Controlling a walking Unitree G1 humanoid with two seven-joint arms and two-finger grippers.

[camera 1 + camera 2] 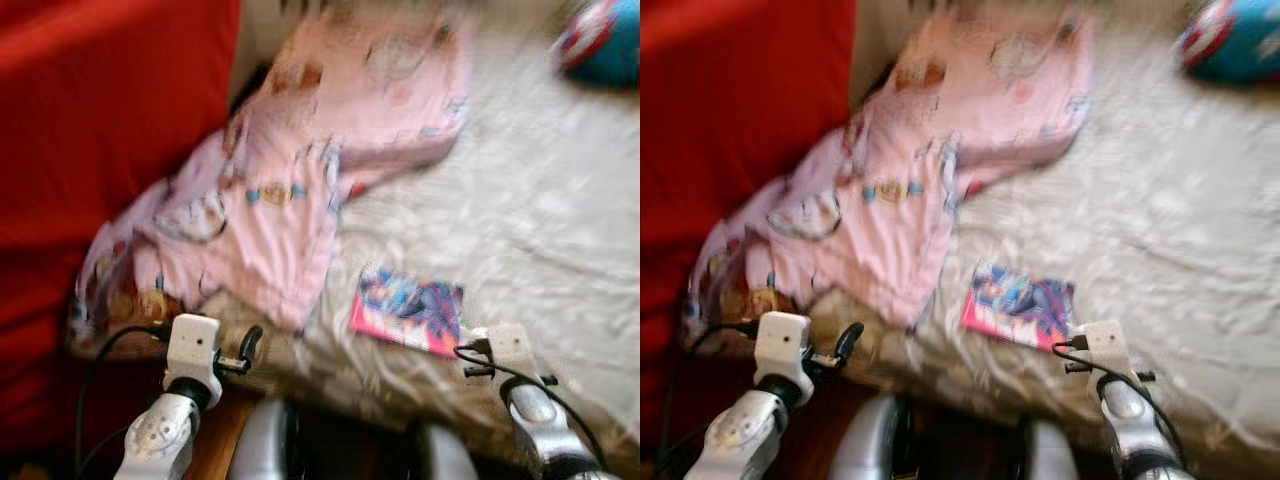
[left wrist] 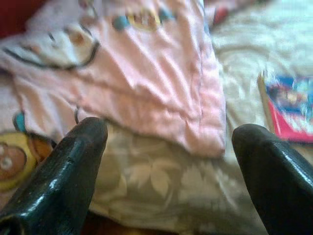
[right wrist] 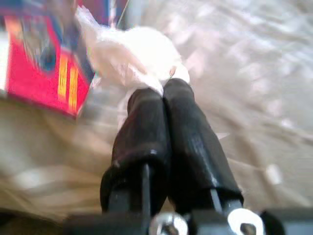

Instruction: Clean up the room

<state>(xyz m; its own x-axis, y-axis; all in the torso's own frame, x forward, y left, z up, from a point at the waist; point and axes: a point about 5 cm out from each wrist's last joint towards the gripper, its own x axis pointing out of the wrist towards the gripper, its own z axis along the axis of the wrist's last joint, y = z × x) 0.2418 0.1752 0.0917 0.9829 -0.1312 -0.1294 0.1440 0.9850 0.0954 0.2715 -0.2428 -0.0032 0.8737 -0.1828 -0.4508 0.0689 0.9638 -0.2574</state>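
Our right gripper [image 3: 171, 85] was clamped on a crumpled white plastic wrapper [image 3: 129, 54], just beside the pink comic book [image 1: 408, 310] on the bed's cream bedspread [image 1: 540, 230]. We judged the wrapper light, soft and slippery; pinch the bunched middle. Our left gripper [image 2: 168, 142] was spread wide, raised over the bed edge, pink cartoon blanket [image 1: 290, 190] just ahead.

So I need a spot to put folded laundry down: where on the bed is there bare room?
The widest bare stretch of the bedspread lies right of the pink blanket, between the book near the front edge and the blue pillow at the far corner. The side by the red cloth is crowded by the blanket.
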